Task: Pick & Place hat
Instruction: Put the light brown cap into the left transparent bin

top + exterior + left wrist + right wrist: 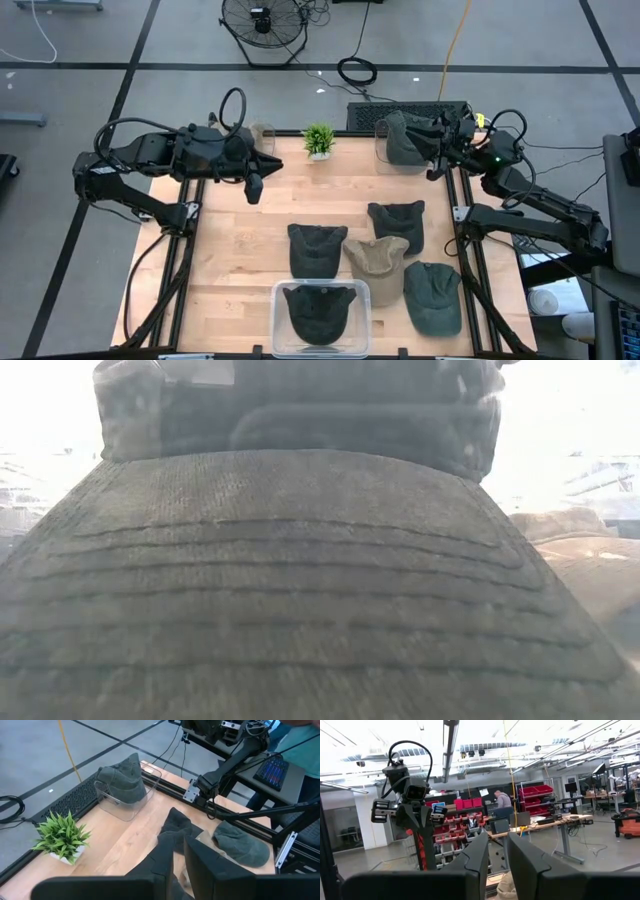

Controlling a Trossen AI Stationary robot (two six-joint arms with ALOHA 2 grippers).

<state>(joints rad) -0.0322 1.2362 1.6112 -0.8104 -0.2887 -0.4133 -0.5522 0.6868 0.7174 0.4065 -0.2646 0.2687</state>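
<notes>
Several caps lie flat on the wooden table: two dark ones, a tan one and a grey-green one. Another dark cap sits in a clear bin at the near edge and fills the low view. A grey cap rests in a clear bin at the far right corner. My left gripper hovers over the far left of the table, narrowly open and empty. My right gripper hangs beside the far bin, narrowly open and empty.
A small potted plant stands at the far edge between the arms. Bare wood shows on the table's left half. Metal rails run along both sides. A person's teal sleeve shows beyond the right edge.
</notes>
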